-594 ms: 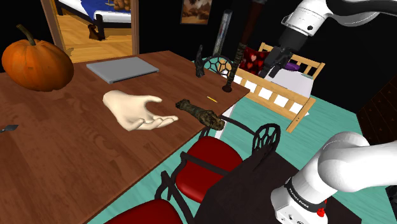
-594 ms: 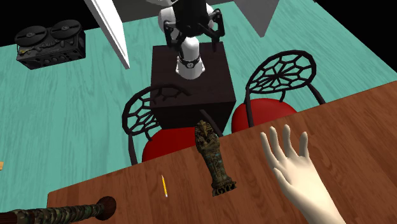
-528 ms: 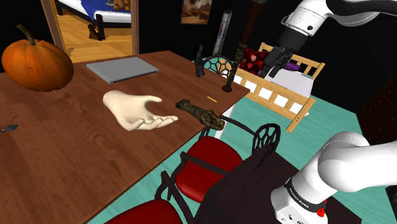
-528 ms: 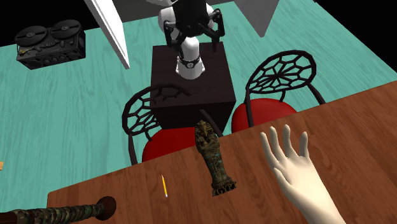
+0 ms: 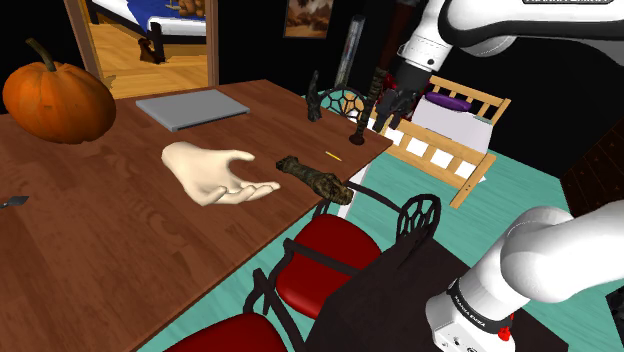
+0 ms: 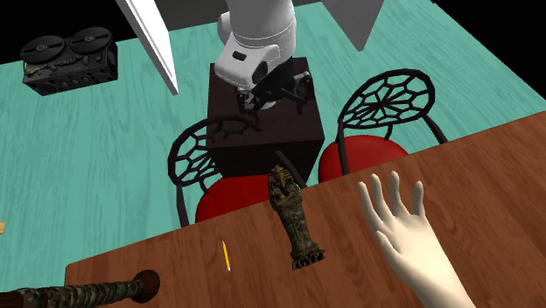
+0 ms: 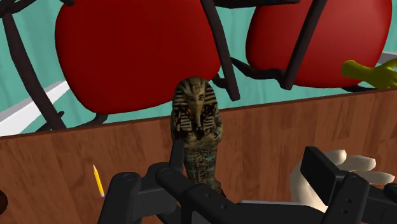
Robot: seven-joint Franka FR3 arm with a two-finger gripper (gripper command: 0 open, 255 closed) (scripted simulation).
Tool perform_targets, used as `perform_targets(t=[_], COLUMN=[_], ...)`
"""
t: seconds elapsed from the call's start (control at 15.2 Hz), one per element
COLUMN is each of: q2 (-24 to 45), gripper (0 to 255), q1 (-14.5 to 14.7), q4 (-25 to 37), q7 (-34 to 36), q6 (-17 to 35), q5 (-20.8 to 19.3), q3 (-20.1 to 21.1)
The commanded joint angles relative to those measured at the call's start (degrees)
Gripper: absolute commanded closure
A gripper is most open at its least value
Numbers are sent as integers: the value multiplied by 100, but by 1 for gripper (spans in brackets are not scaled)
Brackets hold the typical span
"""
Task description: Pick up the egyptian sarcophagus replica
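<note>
In the shoulder view a pale model hand (image 5: 213, 174) lies palm up on the wooden tabletop (image 5: 90, 240). The sarcophagus (image 5: 316, 181) lies flat just beyond the hand's fingertips, at the edge above the red chairs (image 5: 325, 255). The pincer (image 5: 392, 104) hangs farther out from the hand on that same side, high above the tabletop and well apart from the replica. The coming move is therefore judged to be a descent toward the sarcophagus. The second exterior view shows the sarcophagus's full length: head at the tabletop edge, foot pointing inward alongside the hand, with a yellow pencil (image 6: 226, 255) on its far side. The wrist view adds the gilded face and the pincer (image 7: 232, 194) spread wide and empty. Its fingers (image 7: 130, 194) stand either side of that long axis, so closing would cross it.
</note>
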Motion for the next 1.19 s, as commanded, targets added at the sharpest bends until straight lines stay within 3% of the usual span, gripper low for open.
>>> perform_targets(t=[0.0, 0.59, 1.12], q2=[484, 2576, 4468], gripper=[0, 0, 0], q1=[40, 158, 243], q4=[179, 1151, 2462], q7=[-52, -273, -386], q6=[201, 855, 1028], q5=[-4, -72, -202], q3=[22, 106, 185])
